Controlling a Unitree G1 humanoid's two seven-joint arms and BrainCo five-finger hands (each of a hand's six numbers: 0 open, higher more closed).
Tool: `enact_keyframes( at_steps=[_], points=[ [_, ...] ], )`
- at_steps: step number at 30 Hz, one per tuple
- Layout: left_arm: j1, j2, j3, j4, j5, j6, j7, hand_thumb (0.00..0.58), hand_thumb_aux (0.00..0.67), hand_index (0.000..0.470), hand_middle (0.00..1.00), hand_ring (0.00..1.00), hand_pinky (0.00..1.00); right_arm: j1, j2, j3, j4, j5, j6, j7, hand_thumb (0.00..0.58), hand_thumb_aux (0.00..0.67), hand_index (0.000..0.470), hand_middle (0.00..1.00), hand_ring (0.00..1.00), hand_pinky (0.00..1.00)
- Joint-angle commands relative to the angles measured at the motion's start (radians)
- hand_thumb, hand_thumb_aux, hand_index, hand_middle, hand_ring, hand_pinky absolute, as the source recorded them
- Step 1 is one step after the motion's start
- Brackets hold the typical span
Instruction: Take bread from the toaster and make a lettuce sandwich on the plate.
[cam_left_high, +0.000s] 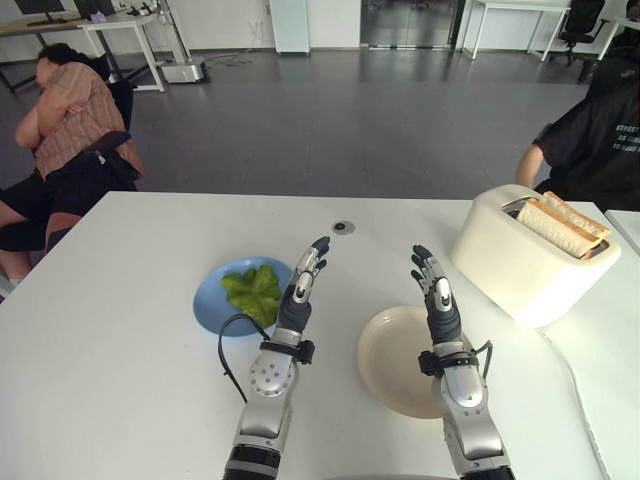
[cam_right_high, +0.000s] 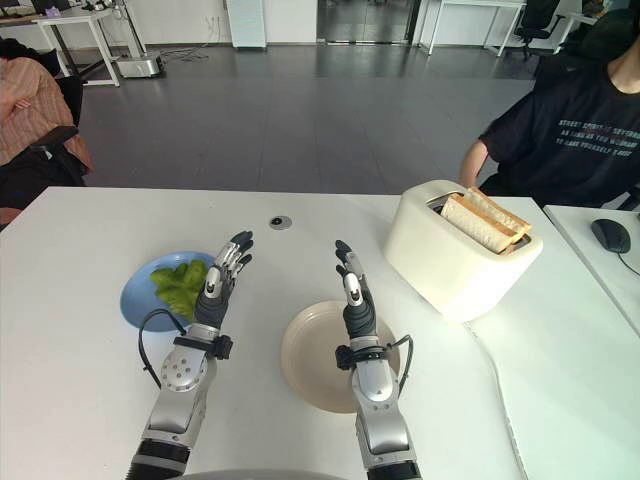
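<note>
Behind right hand (cam_left_high: 440, 305), part of cream plate (cam_left_high: 388, 365).

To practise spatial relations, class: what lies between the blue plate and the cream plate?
The left hand, fingers outstretched and holding nothing; both eye views show it.

The left hand (cam_left_high: 298, 290) and the right hand (cam_left_high: 438, 300) look like the same make: slim, dark grey to black, with pale silver plates along the backs of the fingers. Each sits on a black, clamp-like wrist collar (cam_left_high: 288, 350). Behind the collars the forearms (cam_left_high: 265, 415) are smooth silver-grey shells, each ending in a black band low down. The left one carries a round silver disc (cam_left_high: 268, 374) dotted with small dark holes or screws. A black cable (cam_left_high: 224, 352) loops out beside the left wrist, and a thinner black loop (cam_left_high: 487, 350) shows at the right wrist.
</note>
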Motion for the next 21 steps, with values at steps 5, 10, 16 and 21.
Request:
enact_keyframes(
  at_steps=[5,10,16,21],
  points=[
    [0.022,0.031,-0.007,-0.053,-0.111,0.026,-0.114,0.000,0.000,0.000,0.00,0.00,0.00,-0.015,-0.034,-0.030,-0.005,-0.003,-0.036,0.014,0.000,0.000,0.000,0.00,0.00,0.00],
    [0.002,0.047,0.023,-0.052,-0.123,0.017,-0.117,0.000,0.000,0.000,0.00,0.00,0.00,-0.185,-0.184,-0.112,-0.022,-0.035,-0.028,0.082,0.000,0.000,0.000,0.00,0.00,0.00],
    [-0.035,0.073,0.063,-0.035,-0.132,0.016,-0.123,0.000,0.000,0.000,0.00,0.00,0.00,-0.627,-0.751,-0.282,0.273,-0.269,0.019,0.159,0.000,0.000,0.000,0.00,0.00,0.00],
    [-0.042,0.086,0.064,-0.034,-0.130,0.016,-0.131,0.000,0.000,0.000,0.00,0.00,0.00,-0.780,-0.974,-0.188,0.499,-0.485,0.026,0.174,0.000,0.000,0.000,0.00,0.00,0.00]
  ],
)
